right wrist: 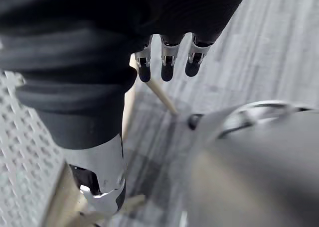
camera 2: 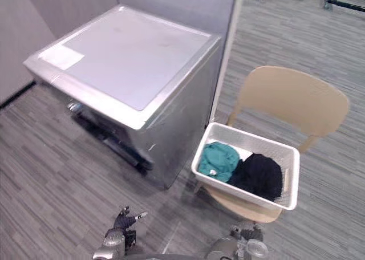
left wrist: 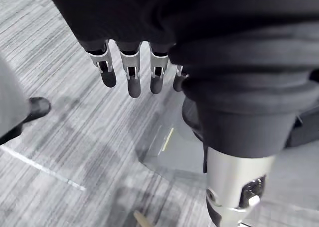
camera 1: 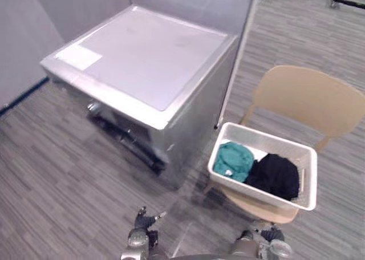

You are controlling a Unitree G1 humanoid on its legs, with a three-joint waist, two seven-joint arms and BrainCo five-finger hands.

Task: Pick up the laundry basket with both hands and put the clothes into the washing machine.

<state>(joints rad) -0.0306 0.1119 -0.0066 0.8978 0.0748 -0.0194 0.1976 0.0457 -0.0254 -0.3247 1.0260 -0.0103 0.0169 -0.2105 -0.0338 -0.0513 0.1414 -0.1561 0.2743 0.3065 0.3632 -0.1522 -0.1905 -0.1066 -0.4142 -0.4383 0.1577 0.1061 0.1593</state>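
Both hands are empty, low in front of you: the left hand [left wrist: 130,78] and the right hand [right wrist: 168,67] each hang with straight, relaxed fingers over the floor [camera 1: 57,174]. The basket [camera 1: 268,139] sits close to the right hand, on the seat of a tan chair [camera 1: 308,97], with a teal garment [camera 1: 235,160] and a black garment [camera 1: 275,175] bundled inside.

Square up to the basket first, then bring one hand to each short end at the same height. Curl the fingers under the rim on both sides before lifting, so that it rises level and does not slide off the seat. It looks light, and the perforated walls will likely flex, so lift evenly.

The washing machine [camera 1: 148,49] stands just beside the chair, against a grey partition [camera 1: 188,0]. Its top is flat and shut, and its front shows a dark strip low down; whether a door is open there, I cannot tell. The striped grey floor looks flat and firm.
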